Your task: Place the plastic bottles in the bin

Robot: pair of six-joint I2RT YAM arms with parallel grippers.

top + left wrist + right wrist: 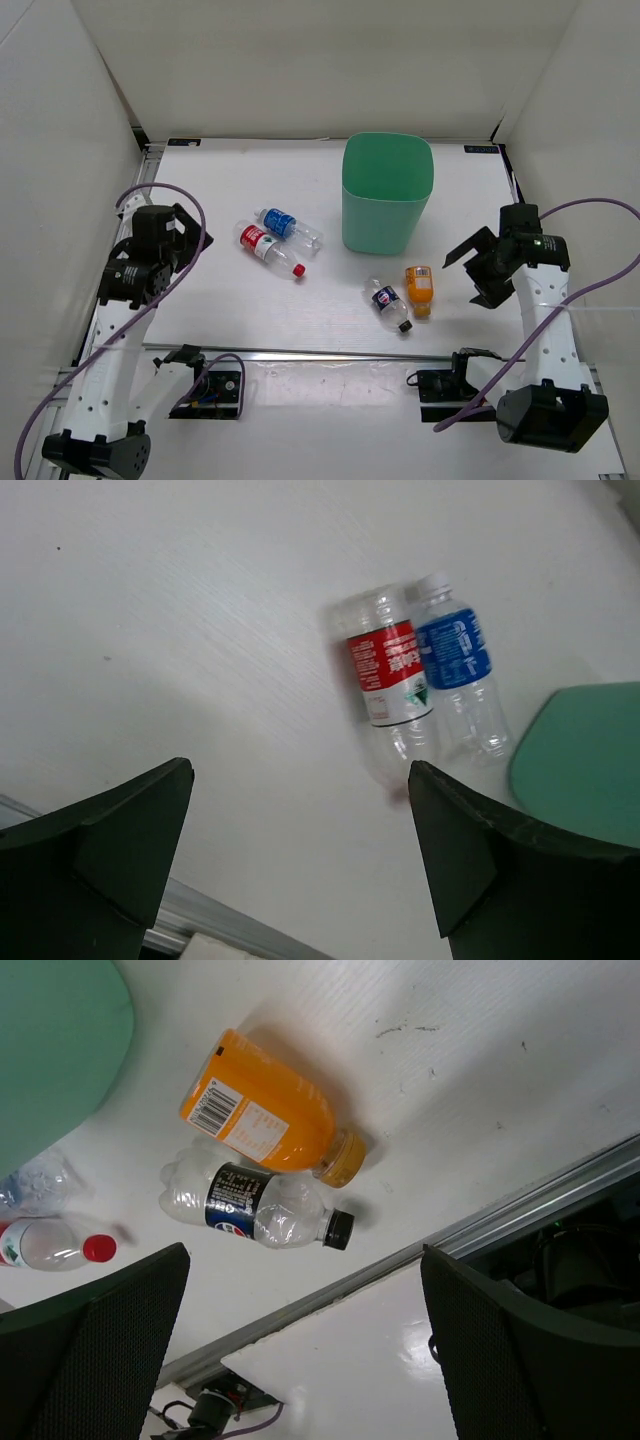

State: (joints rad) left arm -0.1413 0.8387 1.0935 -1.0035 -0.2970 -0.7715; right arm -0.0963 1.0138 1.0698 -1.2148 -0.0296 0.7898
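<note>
The mint-green bin [385, 215] stands upright at the back middle of the table. Left of it lie two plastic bottles side by side, one with a red label [268, 248] and one with a blue label [285, 224]. In front of the bin lie a dark-label bottle [390, 304] and a short orange one [419, 288]. My left gripper [188, 232] hovers open, left of the red [390, 675] and blue [455, 655] bottles. My right gripper [472, 272] hovers open, right of the orange [260, 1120] and dark-label [255, 1205] bottles. Neither gripper holds anything.
An aluminium rail [330, 353] runs along the table's near edge, with the arm bases and purple cables [200, 225] in front of it. White walls close in the left, back and right sides. The bin's wall [585, 760] shows at the right of the left wrist view.
</note>
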